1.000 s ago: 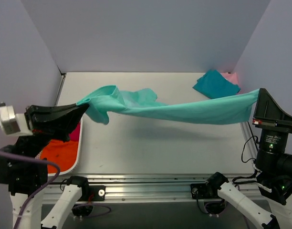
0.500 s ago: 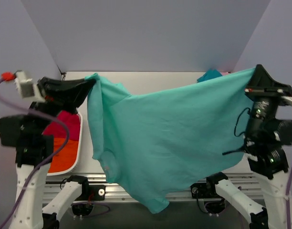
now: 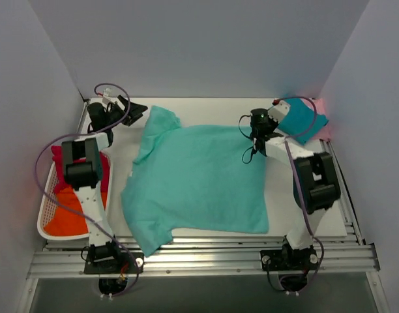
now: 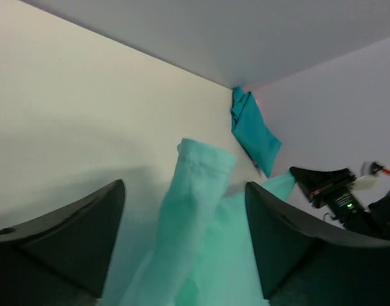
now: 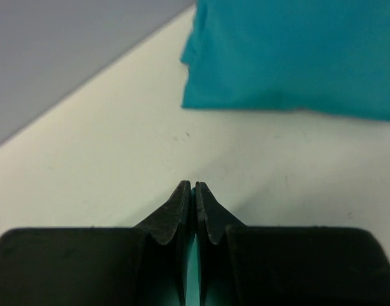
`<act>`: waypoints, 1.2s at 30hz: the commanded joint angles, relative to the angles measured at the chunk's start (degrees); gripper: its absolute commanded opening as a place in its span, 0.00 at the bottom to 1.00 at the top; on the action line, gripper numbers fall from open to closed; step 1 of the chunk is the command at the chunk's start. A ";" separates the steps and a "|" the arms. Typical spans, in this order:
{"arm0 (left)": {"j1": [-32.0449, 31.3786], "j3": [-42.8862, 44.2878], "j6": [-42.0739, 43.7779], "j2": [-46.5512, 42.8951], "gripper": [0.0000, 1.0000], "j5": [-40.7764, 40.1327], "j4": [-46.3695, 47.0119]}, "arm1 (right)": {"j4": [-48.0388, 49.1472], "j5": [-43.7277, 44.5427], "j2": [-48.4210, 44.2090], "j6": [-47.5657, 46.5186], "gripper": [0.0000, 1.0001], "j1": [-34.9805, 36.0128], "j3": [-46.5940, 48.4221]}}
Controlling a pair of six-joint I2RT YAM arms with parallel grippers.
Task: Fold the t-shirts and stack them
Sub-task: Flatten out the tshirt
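We now see the mint-green t-shirt [image 3: 199,182] spread flat on the worktop [image 3: 206,109], no longer hanging in the air, ready for folding — the left end effector [image 3: 130,109] has opened and the right end effector [image 5: 195,188] stays closed on the shirt's corner.

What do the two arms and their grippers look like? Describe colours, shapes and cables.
Both arms are white links with bulky black joints; the left arm and the right arm each carry a looping purple cable. The left gripper and right gripper have matte black, wedge-shaped fingers tapering to points.
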 commanded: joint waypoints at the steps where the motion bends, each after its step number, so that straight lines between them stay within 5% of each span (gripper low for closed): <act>1: 1.67 14.42 -15.65 18.18 0.94 6.61 18.31 | 3.84 1.58 8.40 5.46 0.00 -1.69 9.45; 5: 3.60 22.53 -27.02 25.21 0.94 4.25 27.14 | 1.20 2.72 16.93 5.30 0.00 -1.86 17.37; 11: 4.22 19.73 -10.44 11.43 0.94 -1.46 8.63 | 1.55 -1.05 24.32 2.93 0.00 -2.92 25.81; 13: 4.05 19.46 -8.14 7.31 0.94 -2.26 5.79 | 0.06 -1.76 25.38 2.05 0.40 -2.92 27.94; 15: 3.96 18.94 -5.06 4.83 0.94 -2.53 2.55 | -1.35 -1.50 26.43 0.82 0.99 -3.01 30.74; 21: 3.69 14.55 1.44 -5.44 0.94 -3.84 -3.17 | -5.74 2.27 21.70 0.81 1.00 -3.27 28.57; 25: 1.77 11.30 12.32 -13.71 0.94 -9.72 -15.72 | -7.60 6.58 15.03 1.69 1.00 -3.18 22.61; 29: -5.69 5.59 28.05 -23.29 0.94 -33.03 -32.78 | -7.77 9.22 5.72 3.35 1.00 -2.39 12.96; 34: -16.16 -11.36 26.95 -36.37 0.94 -46.98 -35.35 | -2.54 7.73 -12.29 6.53 0.99 1.11 -4.80; 36: -22.10 -19.10 23.09 -41.29 0.94 -57.57 -38.14 | 1.44 13.85 -22.89 5.31 1.00 8.65 -16.63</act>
